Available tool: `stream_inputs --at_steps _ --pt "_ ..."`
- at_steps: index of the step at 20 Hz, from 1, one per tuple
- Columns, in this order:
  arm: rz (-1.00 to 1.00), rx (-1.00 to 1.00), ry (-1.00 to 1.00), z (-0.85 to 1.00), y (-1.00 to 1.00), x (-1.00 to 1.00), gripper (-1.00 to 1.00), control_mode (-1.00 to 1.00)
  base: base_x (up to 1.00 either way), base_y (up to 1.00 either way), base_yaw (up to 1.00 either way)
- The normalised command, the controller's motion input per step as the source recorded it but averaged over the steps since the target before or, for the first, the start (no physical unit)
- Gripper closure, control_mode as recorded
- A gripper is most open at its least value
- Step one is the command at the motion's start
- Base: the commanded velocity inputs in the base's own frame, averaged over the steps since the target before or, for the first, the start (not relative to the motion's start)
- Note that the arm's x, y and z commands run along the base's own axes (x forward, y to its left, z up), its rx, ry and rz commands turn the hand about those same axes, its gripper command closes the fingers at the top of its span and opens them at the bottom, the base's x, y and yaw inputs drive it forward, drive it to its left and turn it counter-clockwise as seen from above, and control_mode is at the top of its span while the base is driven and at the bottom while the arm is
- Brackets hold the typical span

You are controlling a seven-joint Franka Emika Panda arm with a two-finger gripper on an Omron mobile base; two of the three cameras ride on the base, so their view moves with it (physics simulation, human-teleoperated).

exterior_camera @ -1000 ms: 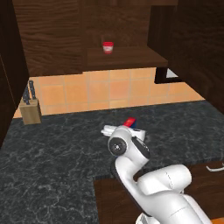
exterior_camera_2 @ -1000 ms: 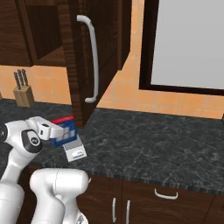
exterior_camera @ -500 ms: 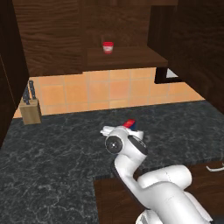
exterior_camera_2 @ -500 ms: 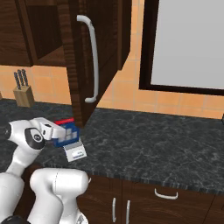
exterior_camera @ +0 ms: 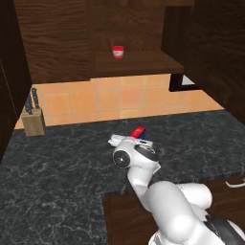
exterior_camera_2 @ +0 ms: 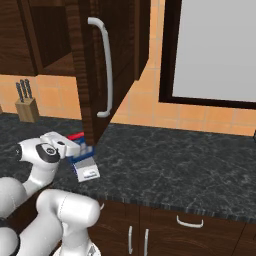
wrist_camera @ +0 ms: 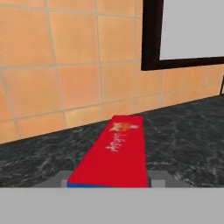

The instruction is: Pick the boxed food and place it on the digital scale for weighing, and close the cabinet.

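Dark counter (exterior_camera: 57,172), left base view: boxed food (exterior_camera: 138,132) at centre frame, clamped in gripper (exterior_camera: 134,139). Right base view, lower left: carton directly above digital scale (exterior_camera_2: 86,169); cabinet (exterior_camera_2: 107,60) door open. Hand view: red top between jaws. Judged light, stiff; side grip suits

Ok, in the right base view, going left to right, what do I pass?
Knife block → gripper holding the boxed food → cabinet door handle → window.
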Motion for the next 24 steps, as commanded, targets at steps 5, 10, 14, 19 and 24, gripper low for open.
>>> stream_inputs --at_steps 5,10,14,19,24 --pt "-0.1 0.0 0.0 -0.37 -0.02 0.05 1.0 -1.0 0.0 0.0 0.0" --pt "-0.1 0.0 0.0 -0.09 0.0 -0.26 1.0 -1.0 0.0 0.0 0.0" --pt "-0.09 0.0 -0.09 -0.01 0.0 -0.03 1.0 -1.0 0.0 0.0 0.0" --pt "-0.06 0.0 -0.09 0.0 -0.02 -0.05 1.0 -1.0 0.0 0.0 0.0" --pt "-0.07 0.0 -0.01 0.0 -0.01 -0.27 1.0 -1.0 0.0 0.0 0.0"
